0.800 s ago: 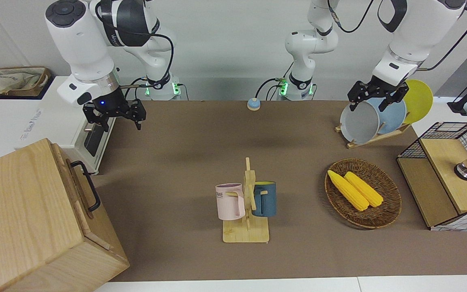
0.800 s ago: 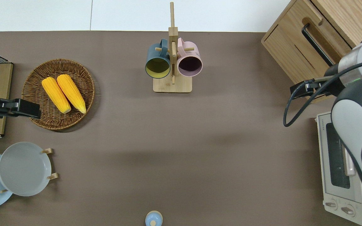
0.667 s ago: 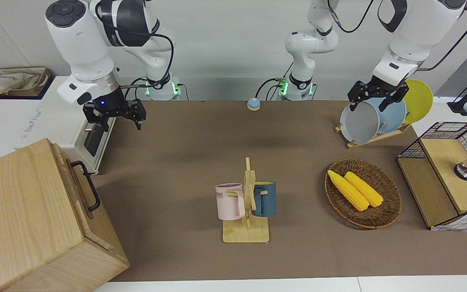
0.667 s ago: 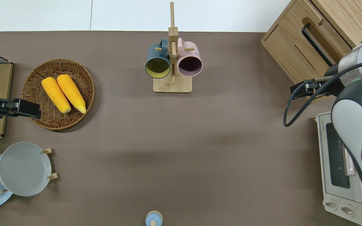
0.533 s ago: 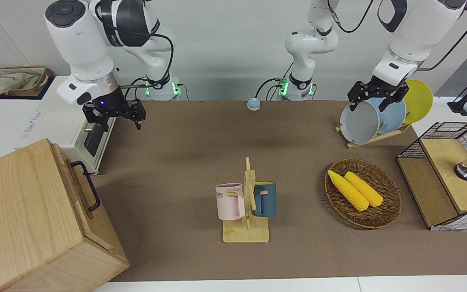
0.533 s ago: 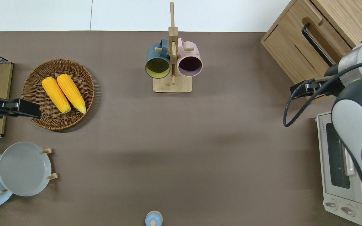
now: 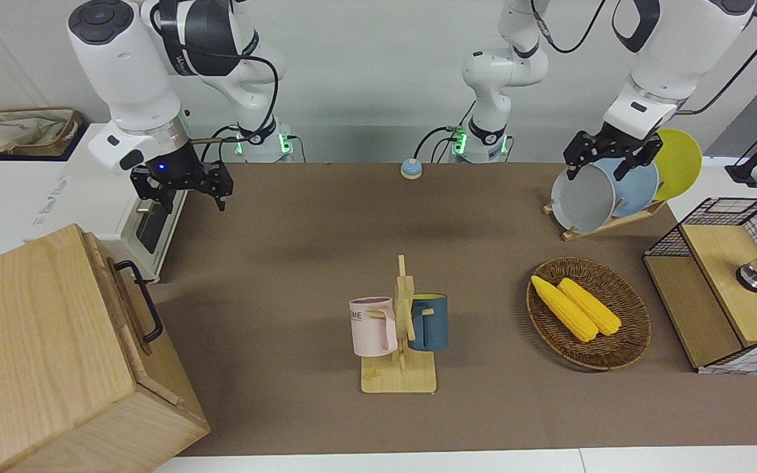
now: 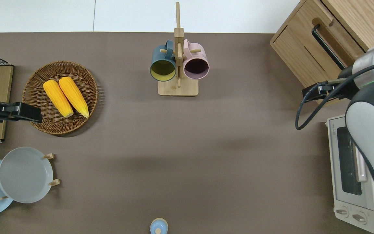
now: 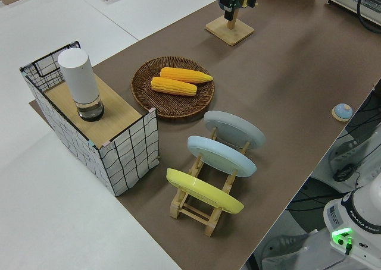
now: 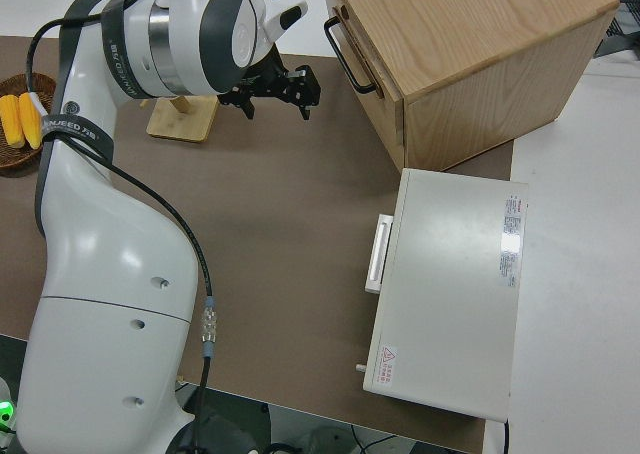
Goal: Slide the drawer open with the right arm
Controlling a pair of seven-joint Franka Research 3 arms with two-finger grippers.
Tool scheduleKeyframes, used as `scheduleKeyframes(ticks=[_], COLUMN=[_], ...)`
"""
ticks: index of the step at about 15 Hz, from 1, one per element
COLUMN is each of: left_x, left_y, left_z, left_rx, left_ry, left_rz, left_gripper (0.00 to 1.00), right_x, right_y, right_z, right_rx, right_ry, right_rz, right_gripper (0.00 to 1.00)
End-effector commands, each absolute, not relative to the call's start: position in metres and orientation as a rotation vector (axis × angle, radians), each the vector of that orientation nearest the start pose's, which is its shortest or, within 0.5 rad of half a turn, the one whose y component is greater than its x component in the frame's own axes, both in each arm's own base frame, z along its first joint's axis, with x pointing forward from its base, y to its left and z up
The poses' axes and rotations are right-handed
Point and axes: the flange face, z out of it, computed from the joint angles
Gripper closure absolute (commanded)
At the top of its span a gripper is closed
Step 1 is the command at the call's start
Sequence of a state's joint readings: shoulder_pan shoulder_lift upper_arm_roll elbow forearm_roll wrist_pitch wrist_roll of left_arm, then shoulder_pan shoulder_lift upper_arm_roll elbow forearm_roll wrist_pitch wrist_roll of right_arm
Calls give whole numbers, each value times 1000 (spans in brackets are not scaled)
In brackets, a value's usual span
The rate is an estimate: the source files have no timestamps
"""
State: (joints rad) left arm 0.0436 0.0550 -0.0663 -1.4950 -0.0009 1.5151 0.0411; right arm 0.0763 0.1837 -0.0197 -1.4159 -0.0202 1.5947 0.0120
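Note:
The drawer (image 7: 120, 309) is the top front panel of the pale wooden cabinet (image 7: 37, 348) at the right arm's end of the table. It sits shut, and its black loop handle (image 7: 142, 299) is free. The handle also shows in the overhead view (image 8: 326, 45) and in the right side view (image 10: 350, 59). My right gripper (image 7: 194, 199), with a blue light, hangs open and empty over the brown mat, between the cabinet's nearest corner and the toaster oven, clear of the handle. It shows in the right side view too (image 10: 280, 99). My left arm is parked, its gripper (image 7: 595, 172) open.
A white toaster oven (image 8: 349, 169) stands beside the cabinet, nearer the robots. A mug rack (image 7: 399, 335) with two mugs is mid-table. A corn basket (image 7: 621, 341), a plate rack (image 7: 608, 220) and a wire-mesh cabinet (image 7: 727, 289) stand toward the left arm's end.
My right gripper has drifted slightly toward the right arm's end of the table, still open. The drawer and the left arm have not moved.

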Motion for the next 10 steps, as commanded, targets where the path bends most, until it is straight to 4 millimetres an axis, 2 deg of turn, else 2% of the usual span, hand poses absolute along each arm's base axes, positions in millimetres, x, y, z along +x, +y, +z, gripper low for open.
scheduleKeyframes(ticks=[1,10], left_x=[563,563], left_y=[-13,-13], left_z=[629,629], left_rx=[-3126,-3126], left_ry=[92,92], left_rz=[62,65], left_gripper=[7,7], right_x=[613,613], right_y=[27,27], right_z=[594,594], right_rx=[-3149,-3163], right_ry=[-49,-52], right_rz=[17,16], right_gripper=[15,15])
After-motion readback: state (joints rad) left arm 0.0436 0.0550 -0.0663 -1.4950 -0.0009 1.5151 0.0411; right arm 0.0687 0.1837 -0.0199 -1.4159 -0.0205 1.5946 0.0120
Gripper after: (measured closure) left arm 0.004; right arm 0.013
